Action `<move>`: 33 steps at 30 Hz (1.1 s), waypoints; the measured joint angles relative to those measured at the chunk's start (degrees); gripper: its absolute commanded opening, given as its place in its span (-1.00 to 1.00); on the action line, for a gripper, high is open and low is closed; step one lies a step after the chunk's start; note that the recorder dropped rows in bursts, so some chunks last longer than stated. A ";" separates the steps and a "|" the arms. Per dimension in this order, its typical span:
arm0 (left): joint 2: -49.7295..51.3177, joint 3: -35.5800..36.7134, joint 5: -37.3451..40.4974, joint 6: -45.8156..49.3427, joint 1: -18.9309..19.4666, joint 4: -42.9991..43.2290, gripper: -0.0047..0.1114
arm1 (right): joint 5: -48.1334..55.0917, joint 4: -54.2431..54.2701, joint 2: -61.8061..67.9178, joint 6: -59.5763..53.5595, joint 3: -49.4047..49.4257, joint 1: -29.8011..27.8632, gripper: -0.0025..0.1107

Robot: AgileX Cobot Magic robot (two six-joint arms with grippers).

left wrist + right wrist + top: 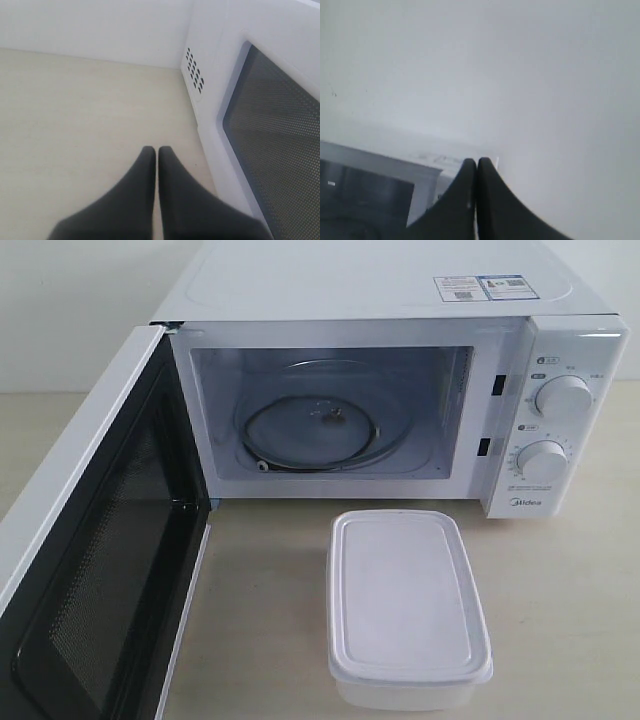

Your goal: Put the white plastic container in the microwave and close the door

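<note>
The white plastic container (405, 608) stands lidded on the table in front of the microwave (400, 300), below its right half. The door (90, 570) hangs wide open to the left, its black mesh inner face showing; the cavity holds a glass turntable (310, 430). Neither arm appears in the exterior view. My left gripper (153, 150) is shut with nothing in it, above bare table beside the door's outer window (275, 130). My right gripper (474, 162) is shut and empty, raised, with the microwave (380, 175) blurred below and the wall behind.
Two round dials (562, 397) sit on the microwave's right panel. A light wooden table (260, 620) runs between the open door and the container. Vent holes (195, 70) mark the microwave's side. A white wall stands behind.
</note>
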 measured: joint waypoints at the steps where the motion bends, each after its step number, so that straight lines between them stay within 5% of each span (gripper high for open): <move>1: 0.00 0.00 0.00 0.00 0.00 0.00 -0.84 | -1.75 0.00 0.00 0.01 0.00 0.00 -0.96; 24: 0.00 0.00 0.00 0.00 0.00 0.00 -0.84 | -5.46 0.58 0.63 11.58 -2.53 0.00 -0.96; 33: 0.00 0.00 0.00 0.00 0.00 0.00 -0.84 | -6.09 0.58 16.69 11.58 -12.96 0.00 -0.96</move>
